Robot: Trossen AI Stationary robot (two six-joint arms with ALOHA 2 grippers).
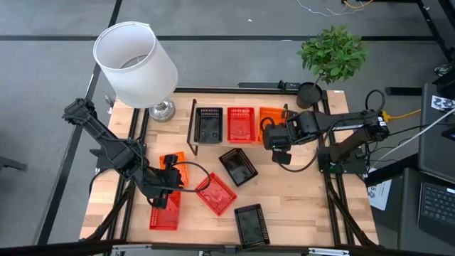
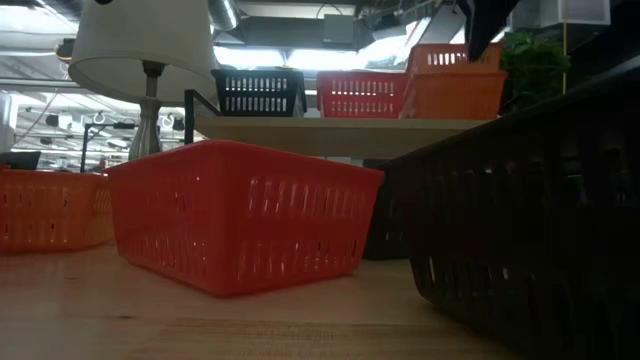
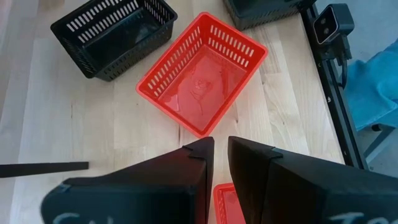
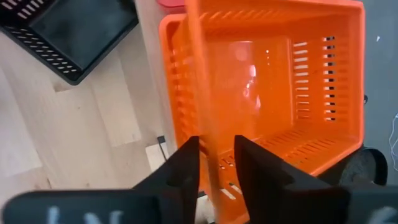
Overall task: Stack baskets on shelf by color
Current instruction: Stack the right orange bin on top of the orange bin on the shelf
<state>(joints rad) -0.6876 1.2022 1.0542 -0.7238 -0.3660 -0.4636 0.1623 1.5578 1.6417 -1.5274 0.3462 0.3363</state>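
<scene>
Straddling the rim of the orange perforated plastic basket [image 4: 273, 87] on the light-wood shelf [image 1: 213, 146], upper right, the right claw [image 4: 216, 163], fingers apart, could snag and drag it off; the left claw is nearly shut.

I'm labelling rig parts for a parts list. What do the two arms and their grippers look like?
Both arms are dark, black jointed links. The left arm has a black cable looping near its gripper; black cables trail around the right arm. The left gripper and the right gripper each have two flat, matte black fingers.
</scene>
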